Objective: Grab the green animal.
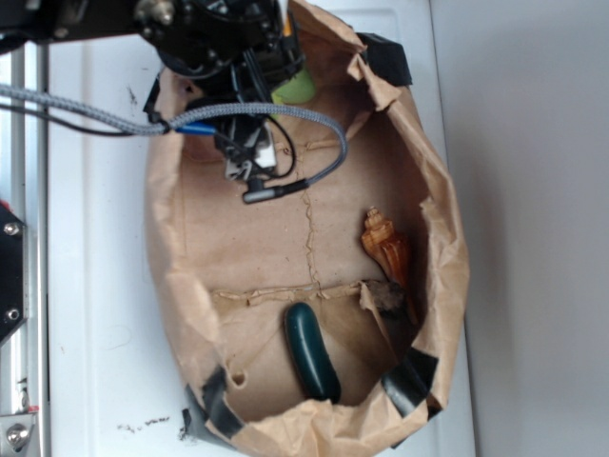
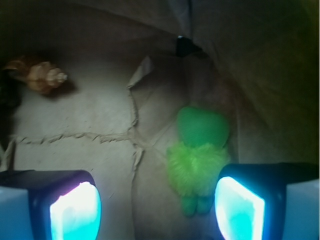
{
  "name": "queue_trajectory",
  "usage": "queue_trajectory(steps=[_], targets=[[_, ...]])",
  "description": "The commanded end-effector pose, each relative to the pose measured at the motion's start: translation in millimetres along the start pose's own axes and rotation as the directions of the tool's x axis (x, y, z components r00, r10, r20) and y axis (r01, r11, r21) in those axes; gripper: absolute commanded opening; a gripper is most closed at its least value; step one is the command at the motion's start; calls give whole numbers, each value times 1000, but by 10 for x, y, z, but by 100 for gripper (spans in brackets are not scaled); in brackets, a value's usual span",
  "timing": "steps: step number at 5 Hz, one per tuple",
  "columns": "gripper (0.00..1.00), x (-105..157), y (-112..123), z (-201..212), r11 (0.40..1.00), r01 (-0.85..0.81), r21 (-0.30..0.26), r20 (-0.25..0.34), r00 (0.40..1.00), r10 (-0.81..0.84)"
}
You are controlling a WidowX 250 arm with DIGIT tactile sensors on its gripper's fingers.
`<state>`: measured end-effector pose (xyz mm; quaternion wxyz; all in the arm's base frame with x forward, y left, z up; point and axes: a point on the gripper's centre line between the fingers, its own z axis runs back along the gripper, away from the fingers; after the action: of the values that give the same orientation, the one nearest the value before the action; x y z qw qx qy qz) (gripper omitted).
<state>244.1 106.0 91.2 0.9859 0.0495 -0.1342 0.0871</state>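
Our gripper above the green animal, jaws spread, toy nearer the right pad, seashell well apart.

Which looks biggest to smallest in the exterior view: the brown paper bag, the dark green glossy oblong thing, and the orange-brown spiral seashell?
1. Brown paper bag, far the largest.
2. Dark green glossy oblong object.
3. Orange-brown spiral seashell, slightly smaller.

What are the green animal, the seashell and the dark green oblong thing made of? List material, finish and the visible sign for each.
Green animal: soft plush, it seems; fuzzy lime body, smoother matte head.
Seashell: looks hard, shell or plastic; ridged orange-brown spiral with slight sheen.
Dark green oblong thing: likely plastic or rubber; smooth, with glossy highlights.
Paper bag around them: creased brown paper, matte.
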Motion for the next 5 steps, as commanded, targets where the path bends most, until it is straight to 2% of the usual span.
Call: queue_trajectory(steps=[1, 2, 4, 5], targets=[[100, 177, 133, -169, 972, -133, 194, 67, 990, 122], [100, 253, 106, -329, 956, -158, 246, 68, 987, 145], [100, 321, 128, -516, 950, -142, 278, 71, 989, 127], [0, 338, 147, -520, 969, -116, 220, 68, 992, 104]])
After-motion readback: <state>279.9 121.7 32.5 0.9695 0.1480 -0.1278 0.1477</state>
